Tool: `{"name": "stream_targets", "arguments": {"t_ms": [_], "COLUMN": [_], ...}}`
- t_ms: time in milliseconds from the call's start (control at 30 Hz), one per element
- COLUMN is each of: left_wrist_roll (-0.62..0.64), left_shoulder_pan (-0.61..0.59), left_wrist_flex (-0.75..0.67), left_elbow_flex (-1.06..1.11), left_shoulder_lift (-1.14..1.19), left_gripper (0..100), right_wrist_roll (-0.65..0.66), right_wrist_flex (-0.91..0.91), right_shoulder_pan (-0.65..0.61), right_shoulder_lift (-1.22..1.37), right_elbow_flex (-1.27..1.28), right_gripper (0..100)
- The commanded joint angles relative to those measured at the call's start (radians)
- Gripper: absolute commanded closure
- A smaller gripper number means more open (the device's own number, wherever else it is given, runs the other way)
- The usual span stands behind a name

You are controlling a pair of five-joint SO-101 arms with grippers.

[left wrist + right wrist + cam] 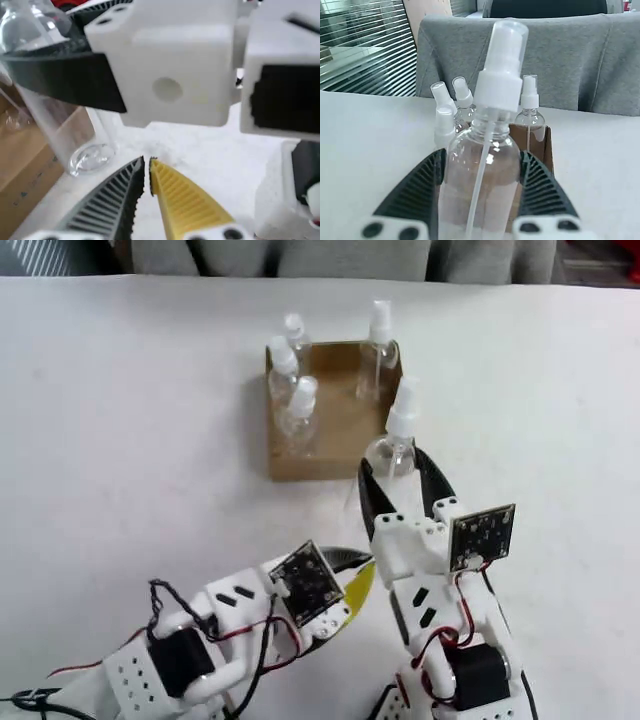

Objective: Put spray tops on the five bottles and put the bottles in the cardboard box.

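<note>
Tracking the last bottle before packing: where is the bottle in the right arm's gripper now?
In the high view the bottle stands upright right of centre, clamped in the right gripper at the near right corner of the cardboard box.

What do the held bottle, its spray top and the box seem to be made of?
The bottle in the right tool looks like clear glossy plastic, possibly glass: the inner tube shows through. Its spray top seems to be smooth white opaque plastic. The box looks like matte brown cardboard.
</note>
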Motion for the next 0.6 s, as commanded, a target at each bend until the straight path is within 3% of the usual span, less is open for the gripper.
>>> {"name": "stream_targets", "arguments": {"t_ms": [0, 233, 567], "left_wrist_roll": [-0.008, -0.006, -0.006], "left_shoulder_pan": [0.012, -0.018, -0.027], "left_wrist_flex": [-0.132, -0.184, -0.370], "left_elbow_flex": [0.028, 0.026, -0.080], "left_shoulder_lift": [-0.008, 0.041, 0.493], "left_gripper": [98, 98, 98], "right_wrist_roll": [-0.026, -0.038, -0.038], "right_wrist_flex": [-0.024, -0.004, -0.001], "right_shoulder_pan": [0.001, -0.059, -0.050], "right_shoulder_lift": [-0.012, -0.012, -0.013], "right_elbow_flex": [-0.015, -0.015, -0.015], "right_gripper": [98.2, 98.2, 98.2]}}
